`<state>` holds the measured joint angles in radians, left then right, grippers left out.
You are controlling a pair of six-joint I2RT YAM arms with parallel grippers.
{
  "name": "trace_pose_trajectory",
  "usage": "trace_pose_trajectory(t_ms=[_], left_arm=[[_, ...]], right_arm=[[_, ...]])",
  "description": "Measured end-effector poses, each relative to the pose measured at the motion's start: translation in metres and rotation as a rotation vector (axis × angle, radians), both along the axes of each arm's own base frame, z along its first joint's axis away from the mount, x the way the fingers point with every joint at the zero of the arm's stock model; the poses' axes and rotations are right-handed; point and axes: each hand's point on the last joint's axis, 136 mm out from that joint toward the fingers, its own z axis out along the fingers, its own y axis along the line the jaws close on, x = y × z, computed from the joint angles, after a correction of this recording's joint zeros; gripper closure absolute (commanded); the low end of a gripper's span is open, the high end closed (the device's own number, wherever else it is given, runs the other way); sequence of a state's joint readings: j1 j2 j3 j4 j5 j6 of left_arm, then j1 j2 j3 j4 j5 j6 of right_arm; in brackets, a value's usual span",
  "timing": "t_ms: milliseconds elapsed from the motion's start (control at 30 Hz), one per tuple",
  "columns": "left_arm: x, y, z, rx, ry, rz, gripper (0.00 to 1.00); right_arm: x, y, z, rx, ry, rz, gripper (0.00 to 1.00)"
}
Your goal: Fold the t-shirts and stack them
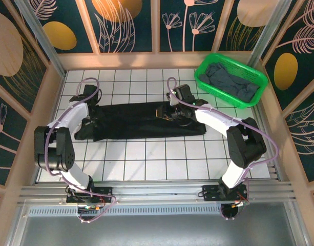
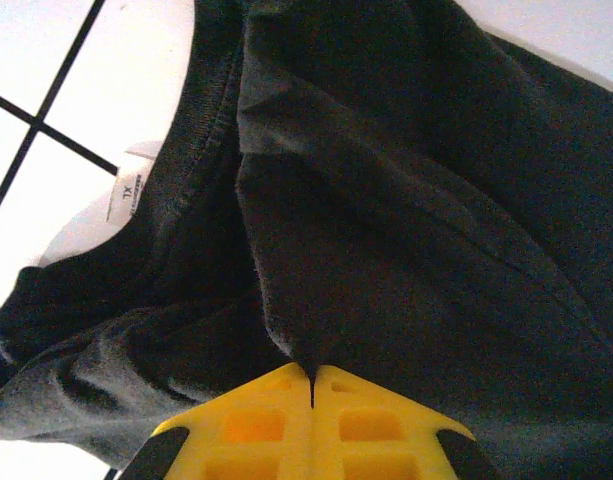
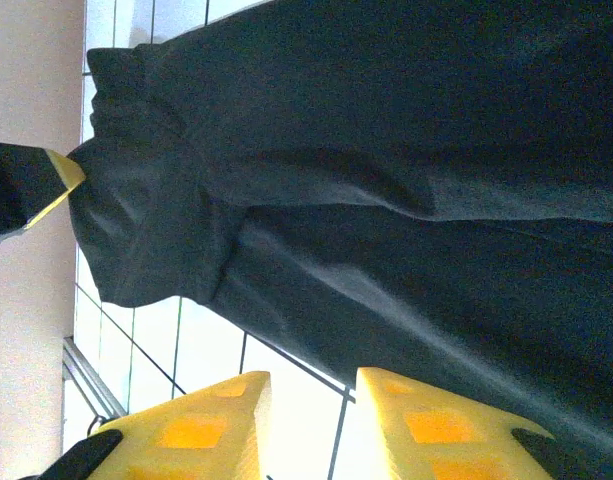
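Observation:
A black t-shirt (image 1: 131,120) lies folded into a long band across the tiled table (image 1: 146,159). My left gripper (image 1: 87,124) sits at its left end, by the collar. In the left wrist view the yellow fingers (image 2: 276,410) of my left gripper (image 2: 313,378) are shut on a raised fold of the black t-shirt (image 2: 386,200), next to the collar label (image 2: 126,195). My right gripper (image 1: 168,113) hovers over the shirt's right part. Its fingers (image 3: 426,420) stand apart, the right gripper (image 3: 311,405) open over the black t-shirt. A slate grey t-shirt (image 1: 226,78) lies crumpled in the basket.
The green plastic basket (image 1: 244,67) stands at the back right corner. Wooden-framed walls with leaf panels close in the table on three sides. A metal rail (image 1: 157,192) runs along the near edge by the arm bases. White tiles lie bare in front of the shirt.

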<state>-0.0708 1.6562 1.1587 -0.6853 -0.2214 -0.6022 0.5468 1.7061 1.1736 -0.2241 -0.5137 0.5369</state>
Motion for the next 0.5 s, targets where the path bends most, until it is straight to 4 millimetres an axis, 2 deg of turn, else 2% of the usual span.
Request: trace_pose_trajectory(t_ms=[167, 333, 500], left_arm=[[-0.004, 0.000, -0.004, -0.002, 0.024, -0.001, 0.99], [-0.019, 0.001, -0.018, 0.002, 0.071, -0.001, 0.87], [-0.020, 0.000, -0.022, -0.008, 0.080, -0.006, 0.86]], right_arm=[[0.008, -0.010, -0.001, -0.007, 0.002, -0.032, 0.71], [0.009, -0.011, -0.002, -0.011, 0.002, -0.036, 0.71], [0.009, -0.012, -0.002, -0.012, 0.004, -0.036, 0.71]])
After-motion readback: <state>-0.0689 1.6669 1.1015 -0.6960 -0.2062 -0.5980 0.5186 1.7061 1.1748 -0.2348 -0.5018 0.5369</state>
